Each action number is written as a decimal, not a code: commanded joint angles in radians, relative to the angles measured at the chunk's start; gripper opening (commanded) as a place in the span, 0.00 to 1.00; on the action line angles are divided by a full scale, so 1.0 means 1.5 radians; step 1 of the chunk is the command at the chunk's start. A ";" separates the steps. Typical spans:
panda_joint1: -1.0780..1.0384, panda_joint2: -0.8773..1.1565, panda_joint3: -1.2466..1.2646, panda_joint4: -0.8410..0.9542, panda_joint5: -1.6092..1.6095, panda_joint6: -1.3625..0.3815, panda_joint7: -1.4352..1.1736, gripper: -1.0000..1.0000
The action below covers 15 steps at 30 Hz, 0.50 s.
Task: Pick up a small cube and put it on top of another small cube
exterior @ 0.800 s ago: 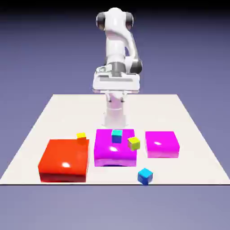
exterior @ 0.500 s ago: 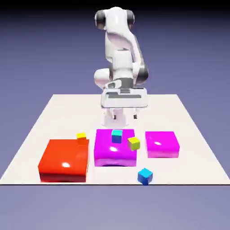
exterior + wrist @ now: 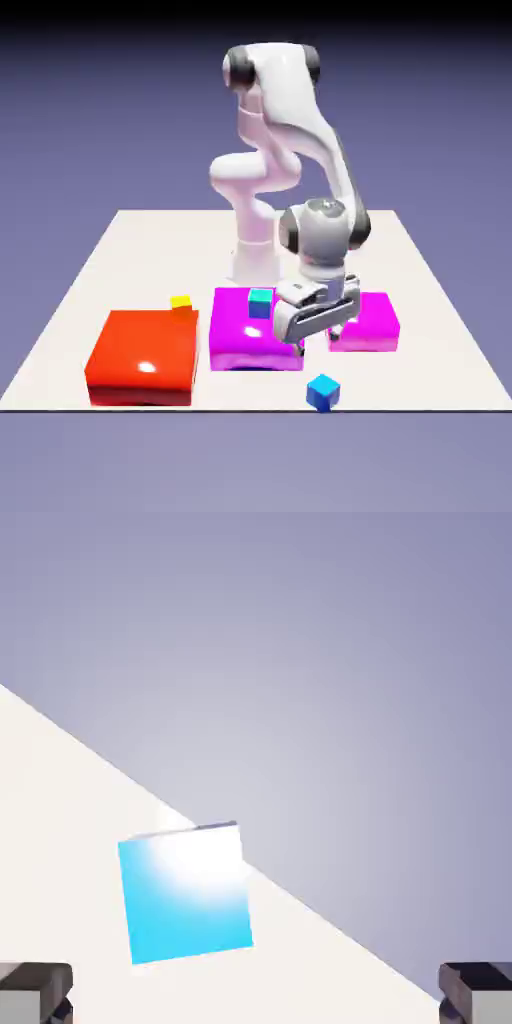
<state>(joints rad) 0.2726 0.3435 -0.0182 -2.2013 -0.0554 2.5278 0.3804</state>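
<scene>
Blue cube (image 3: pixel 323 392) | seen at table's (image 3: pixel 440 385) near edge, at five o'clock in exterior view | gripper (image 3: pixel 318 345) spread, nothing held | judged light, stiff, perhaps slick; opposite upright side faces to be taken squarely, at mid-height | edge drop to be avoided

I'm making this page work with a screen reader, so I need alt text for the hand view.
A bright blue cube, its top washed out by glare, sits on a pale tabletop near the table's edge, which runs diagonally across the picture. The open jaws show at the bottom left and right, with nothing between them.
</scene>
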 commanded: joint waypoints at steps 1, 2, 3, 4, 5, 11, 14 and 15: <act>0.007 0.024 0.000 0.016 -0.001 -0.013 -0.010 0.50; 0.014 0.048 -0.001 0.032 -0.003 -0.027 -0.019 0.50; 0.015 0.052 -0.001 0.034 -0.003 -0.029 -0.020 0.50; 0.015 0.052 -0.001 0.034 -0.003 -0.029 -0.020 0.50; 0.015 0.076 -0.002 0.037 -0.004 -0.007 -0.020 0.50; 0.014 0.154 -0.004 0.045 -0.006 0.063 -0.017 0.00; 0.014 0.082 -0.002 0.038 -0.004 -0.002 -0.019 0.00; 0.015 0.058 -0.001 0.035 -0.003 -0.023 -0.020 0.00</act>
<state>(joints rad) 0.2946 0.4303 -0.0198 -2.1486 -0.0586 2.4924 0.3487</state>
